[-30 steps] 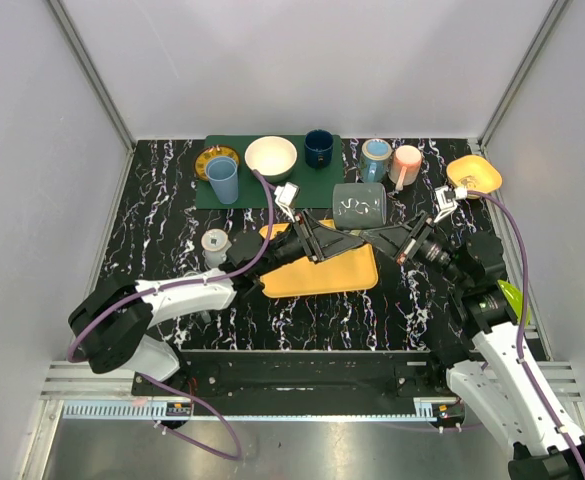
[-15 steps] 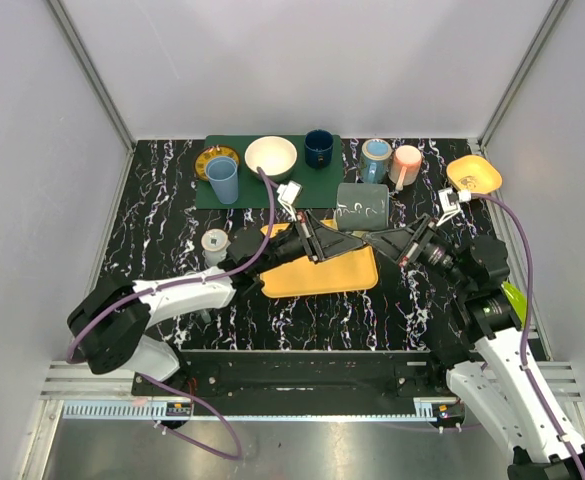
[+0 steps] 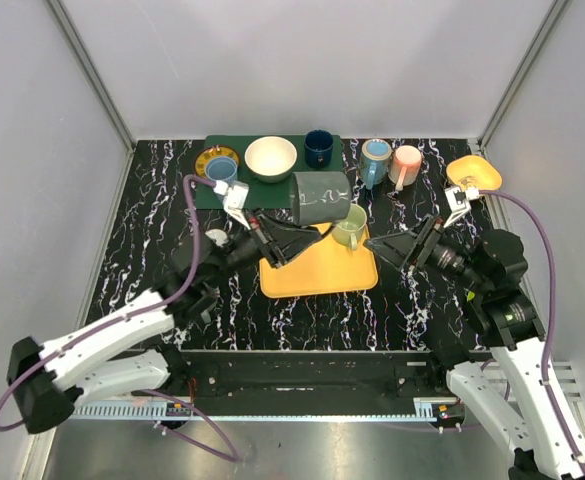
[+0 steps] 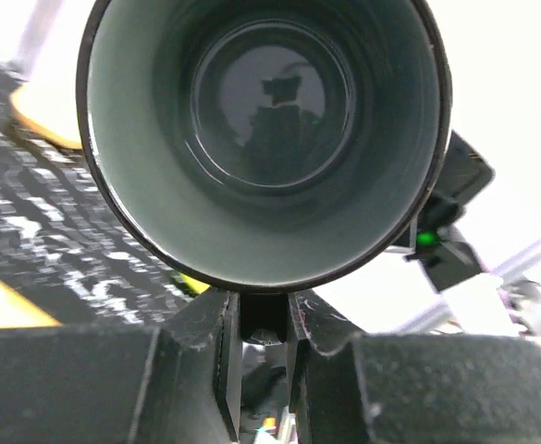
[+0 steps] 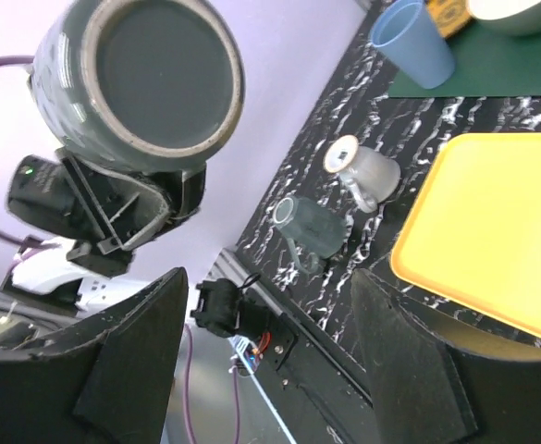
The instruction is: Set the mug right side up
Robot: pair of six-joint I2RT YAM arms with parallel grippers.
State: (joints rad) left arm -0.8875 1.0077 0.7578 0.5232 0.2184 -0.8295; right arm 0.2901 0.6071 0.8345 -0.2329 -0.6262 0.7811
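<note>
The dark grey mug (image 3: 320, 197) hangs in the air over the far edge of the yellow tray (image 3: 317, 270), tipped on its side. In the left wrist view its open mouth (image 4: 264, 139) faces the camera. My left gripper (image 4: 264, 319) is shut on the mug's handle just below the rim, and shows from above as the left gripper (image 3: 294, 224). The right wrist view looks at the mug's flat base (image 5: 154, 79). My right gripper (image 3: 384, 245) stands open to the right of the mug, apart from it, with nothing between its fingers (image 5: 131, 361).
A pale green mug (image 3: 350, 228) stands on the tray's far right corner. At the back are a green mat (image 3: 272, 190), blue cup (image 3: 222, 172), white bowl (image 3: 271, 157), navy mug (image 3: 319, 147), blue mug (image 3: 375, 160), pink mug (image 3: 407, 163) and yellow bowl (image 3: 474, 175). White mug (image 5: 362, 166) and glass mug (image 5: 312, 227) lie left of the tray.
The right gripper has opened and drawn back to the right. The left arm has carried the mug up and to the left by its handle, uncovering the pale green mug.
</note>
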